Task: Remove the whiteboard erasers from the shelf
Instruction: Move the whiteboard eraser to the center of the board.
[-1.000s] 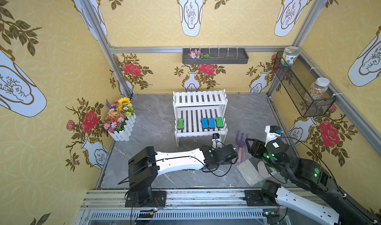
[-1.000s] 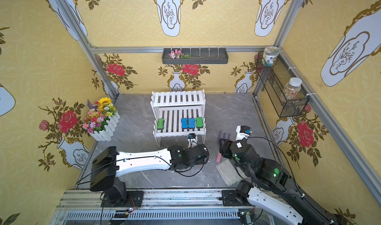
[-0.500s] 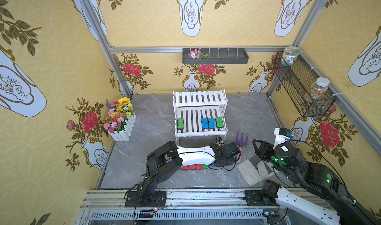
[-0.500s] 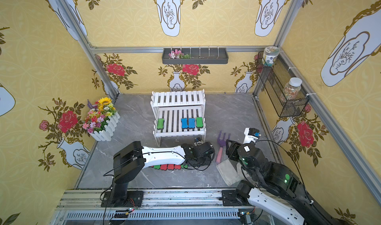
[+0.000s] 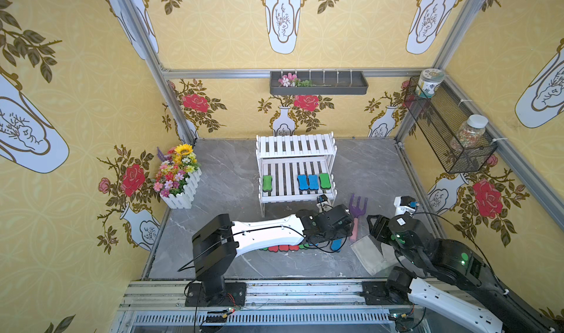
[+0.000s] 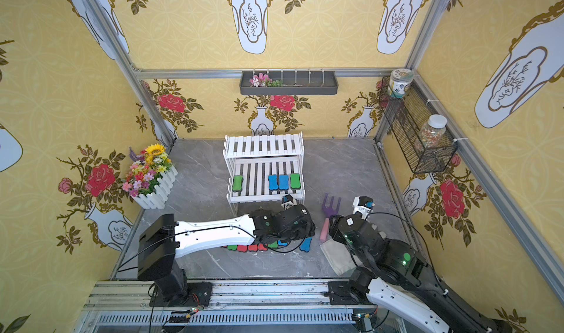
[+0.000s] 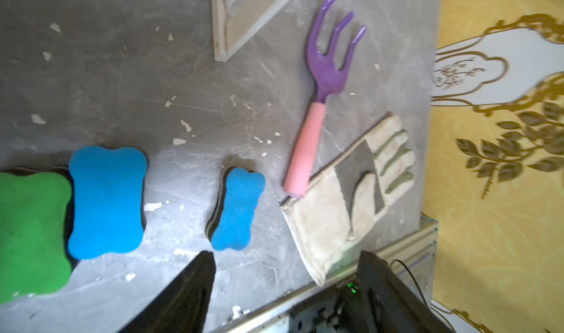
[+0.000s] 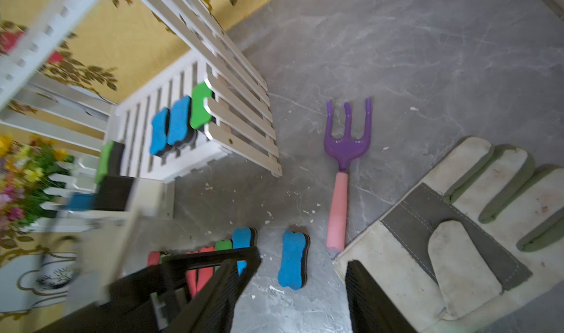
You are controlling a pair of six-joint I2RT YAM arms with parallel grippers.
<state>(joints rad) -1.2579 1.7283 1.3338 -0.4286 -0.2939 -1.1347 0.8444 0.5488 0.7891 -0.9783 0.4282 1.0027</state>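
The white shelf (image 5: 295, 146) stands mid-floor. Its lower tier holds a green eraser (image 5: 267, 183) on the left and two blue erasers (image 5: 307, 182) plus a green one (image 5: 324, 181) on the right. A row of red and green erasers (image 5: 282, 248) lies on the floor, partly under my left arm. One blue eraser (image 7: 236, 209) lies alone on the floor, just past my left gripper (image 7: 285, 273), which is open and empty. My right gripper (image 8: 299, 285) hangs open and empty over the same blue eraser (image 8: 291, 259) and the glove's cuff.
A purple garden fork (image 5: 356, 215) with a pink handle and a pale work glove (image 5: 370, 253) lie right of the erasers. A flower box (image 5: 180, 178) stands at the left wall. A dark wall tray (image 5: 319, 82) and a mesh basket (image 5: 448, 133) hang above.
My left gripper has gone from shut to open, and a blue eraser now lies free on the floor beside the row. The right arm has shifted only a little.
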